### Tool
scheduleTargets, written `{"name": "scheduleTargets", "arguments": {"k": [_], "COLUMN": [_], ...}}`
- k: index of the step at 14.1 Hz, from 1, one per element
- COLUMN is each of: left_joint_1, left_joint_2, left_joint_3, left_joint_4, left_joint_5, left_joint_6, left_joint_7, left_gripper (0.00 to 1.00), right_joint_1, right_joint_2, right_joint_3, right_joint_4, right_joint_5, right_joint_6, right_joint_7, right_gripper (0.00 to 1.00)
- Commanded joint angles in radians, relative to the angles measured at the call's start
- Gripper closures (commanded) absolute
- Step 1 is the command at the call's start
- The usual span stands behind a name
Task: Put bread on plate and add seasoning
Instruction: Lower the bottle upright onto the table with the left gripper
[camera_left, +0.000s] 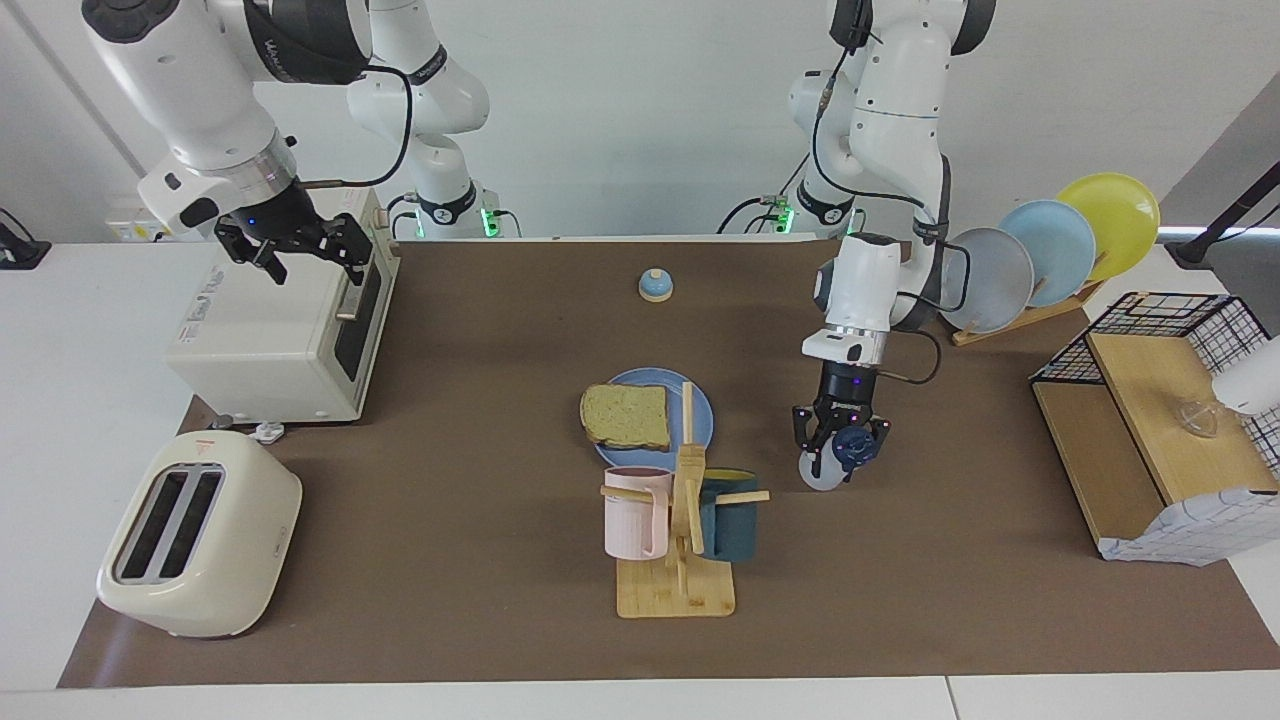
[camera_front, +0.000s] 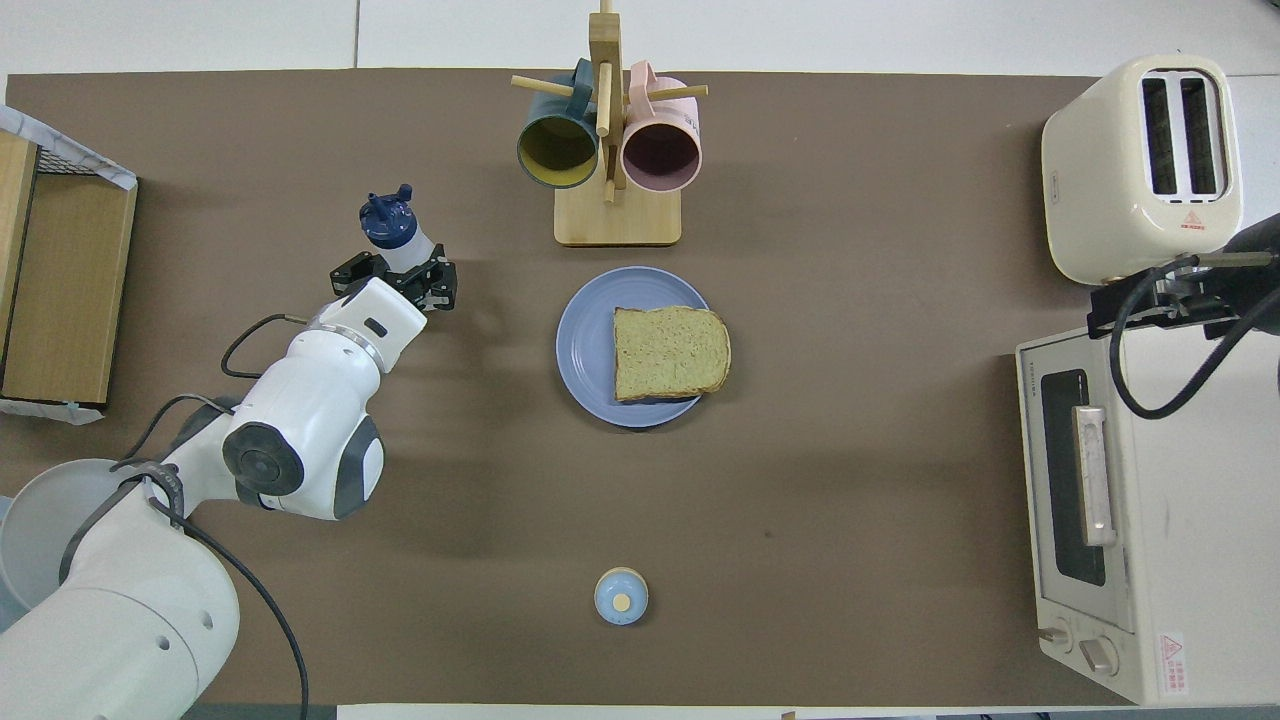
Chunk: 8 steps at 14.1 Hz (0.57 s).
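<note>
Fingers of the left gripper are pinched on the seasoning, a translucent bottle with a dark blue cap; the white body sits between the two fingers and the cap pokes out past them, away from the robots, as seen in the overhead view. The bottle is held tilted, low over the tabletop, beside the plate toward the left arm's end. Whether its base touches the tabletop cannot be told.

Fingers of the right gripper are spread and empty, parked over the toaster oven; that arm waits.

The bread is already laid on the plate, one edge overhanging the rim toward the right arm's end. Seasoning is judged not yet added.

Risks, as judged:
- The mug rack stands just beside the plate, farther from the robots. Its upright post and pegs could be clipped by the bottle or the wrist on the way over the bread, and the pink mug or teal mug knocked.
- The grip is on a smooth, tapering body, so slip or rotation is likely when the bottle is tipped further or shaken.
- Seasoning could be spilled on the tabletop if the bottle is tipped before the cap is over the bread.
- The overhanging bread could be nudged off the plate by a low pass.
</note>
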Motion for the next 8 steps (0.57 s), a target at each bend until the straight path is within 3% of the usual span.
{"name": "scheduleTargets", "arguments": {"k": [1, 3, 8], "left_joint_1": [0.014, 0.015, 0.014], "left_joint_2": [0.008, 0.005, 0.002], "left_joint_3": [0.002, 0.001, 0.001], "left_joint_4": [0.006, 0.003, 0.000], "left_joint_5": [0.003, 0.005, 0.005], "left_joint_6": [0.017, 0.017, 0.016], "left_joint_7": [-0.004, -0.004, -0.002], "left_gripper": [0.84, 0.00, 0.00], "right_joint_1": [-0.010, -0.010, -0.010], "right_joint_2": [-0.007, -0.007, -0.007], "right_joint_3": [0.004, 0.004, 0.004], "right_joint_4": [0.002, 0.002, 0.002], "right_joint_5": [0.020, 0.020, 0.020], "right_joint_6": [-0.006, -0.006, -0.006], "right_joint_7": [-0.021, -0.021, -0.021], "right_gripper": [0.00, 0.00, 0.00]}}
